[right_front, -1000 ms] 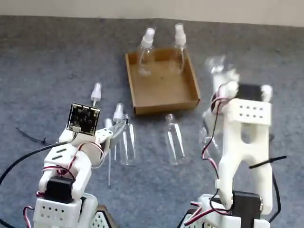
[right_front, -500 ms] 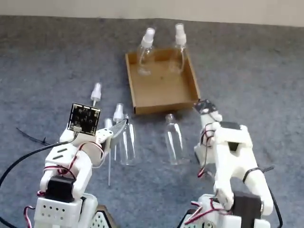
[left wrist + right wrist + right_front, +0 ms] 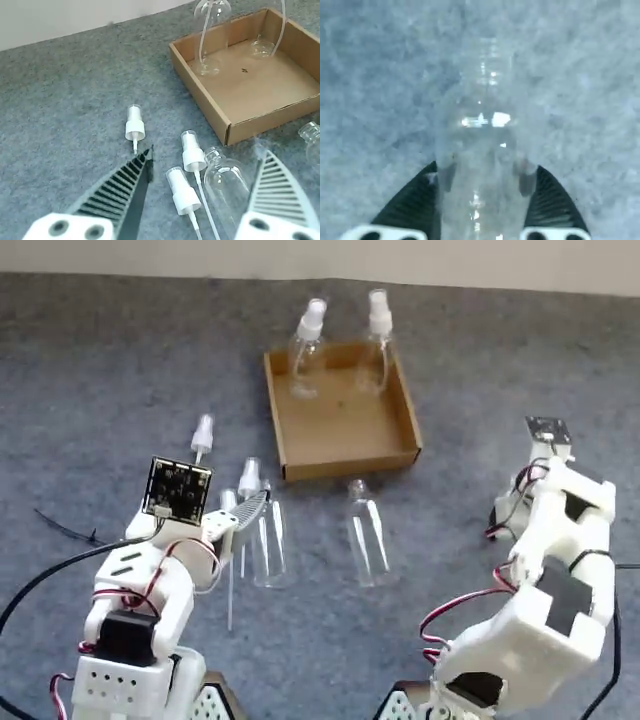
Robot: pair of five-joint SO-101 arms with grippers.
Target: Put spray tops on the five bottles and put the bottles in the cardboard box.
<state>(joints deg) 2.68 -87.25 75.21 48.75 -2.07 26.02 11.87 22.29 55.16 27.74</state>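
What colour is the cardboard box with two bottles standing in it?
The cardboard box is plain brown, with no pattern; it shows best in the left wrist view.

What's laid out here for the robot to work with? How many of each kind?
clear bottles: 5, one held in the right end effector
loose spray tops: 3
cardboard box: 1
total: 9

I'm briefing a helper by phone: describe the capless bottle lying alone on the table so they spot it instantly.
Find the cardboard box mid-table. Just outside its wall opposite the two standing bottles, a clear bottle lies on its side, open neck facing the box. Unlike the other lying bottle to its left, no loose spray tops sit beside it.
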